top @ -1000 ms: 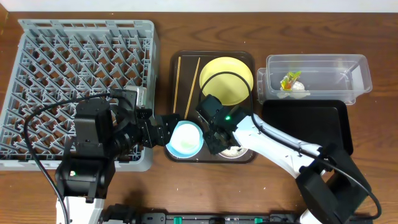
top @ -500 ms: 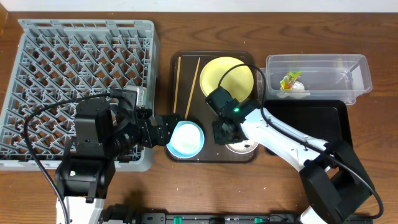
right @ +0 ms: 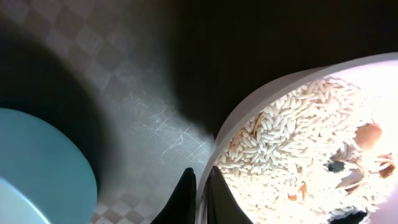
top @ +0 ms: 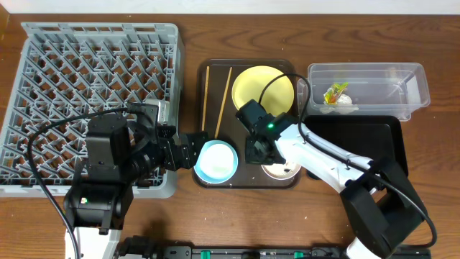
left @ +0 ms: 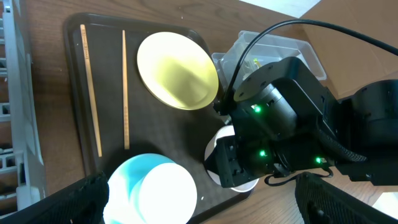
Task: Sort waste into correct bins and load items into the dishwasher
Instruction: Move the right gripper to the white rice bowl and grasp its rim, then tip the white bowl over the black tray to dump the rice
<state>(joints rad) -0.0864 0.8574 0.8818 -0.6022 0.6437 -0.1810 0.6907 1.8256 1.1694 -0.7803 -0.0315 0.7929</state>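
Right claw (right: 200, 190) pinches the rim of the rice bowl (right: 249, 102); left claw (left: 199, 205) spread beside the blue bowl (left: 152, 193)

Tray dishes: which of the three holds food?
The white bowl, gripped at its rim by the right gripper, holds rice; the yellow plate and blue bowl look empty.
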